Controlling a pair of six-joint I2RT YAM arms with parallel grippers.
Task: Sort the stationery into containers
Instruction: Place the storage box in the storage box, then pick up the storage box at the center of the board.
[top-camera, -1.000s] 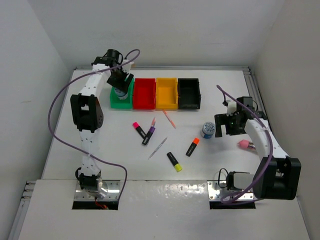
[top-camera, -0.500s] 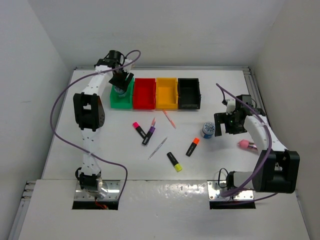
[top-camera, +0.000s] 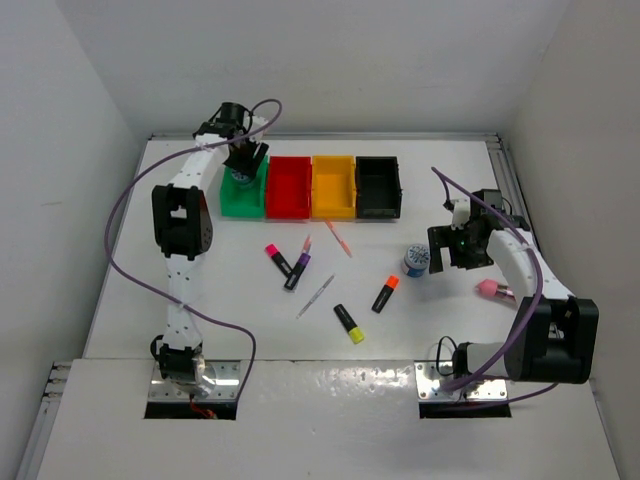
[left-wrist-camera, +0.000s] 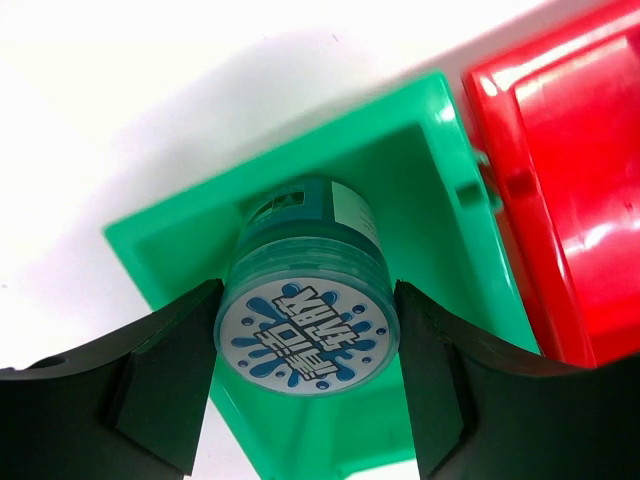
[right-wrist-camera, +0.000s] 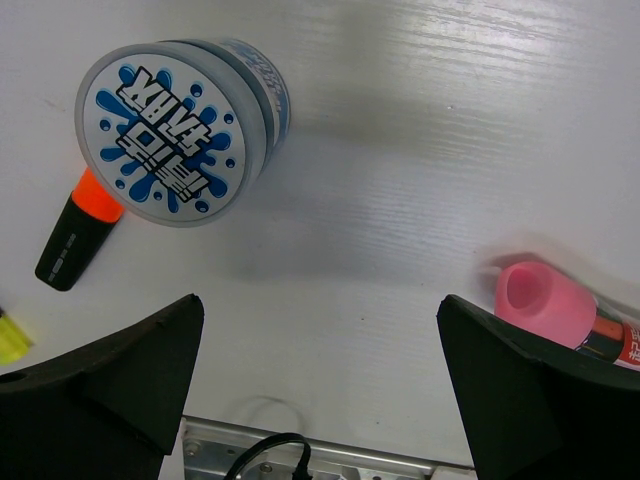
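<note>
Change since earlier: left pincer (top-camera: 243, 158) has crept a little further back over the green bin (top-camera: 240, 205); right arm has barely shifted; loose items lie as they did.
Left pincer: closed on the held jar (left-wrist-camera: 305, 335), one finger pressed to each side of it, printed face toward the wrist camera.
Held jar, place: inside the green bin's opening, lower end below the rim; whether it touches the floor cannot be told.
Why held so: a side grip keeps the jar upright, so it can go straight down between the walls.
Bin row: red bin (top-camera: 288, 190) touches the green bin on the right-arm side, then yellow-orange bin (top-camera: 333, 188), then black bin (top-camera: 377, 187).
Right pincer (top-camera: 445, 250): wide open, holding nothing, far across the surface (top-camera: 200, 300) from the green bin.
Second jar (right-wrist-camera: 175, 130): flat on the surface, well apart from the green bin, just off one open finger.
Pink-capped tube (right-wrist-camera: 545, 305): farther still from the green bin, by the other finger.
Why placed so: judged ready to pick the second jar.
Loose near centre: orange highlighter (top-camera: 386, 293), yellow highlighter (top-camera: 349, 323), grey pen (top-camera: 316, 296), all on the arm-base side of the green bin.
Step, judged: release the held jar.
</note>
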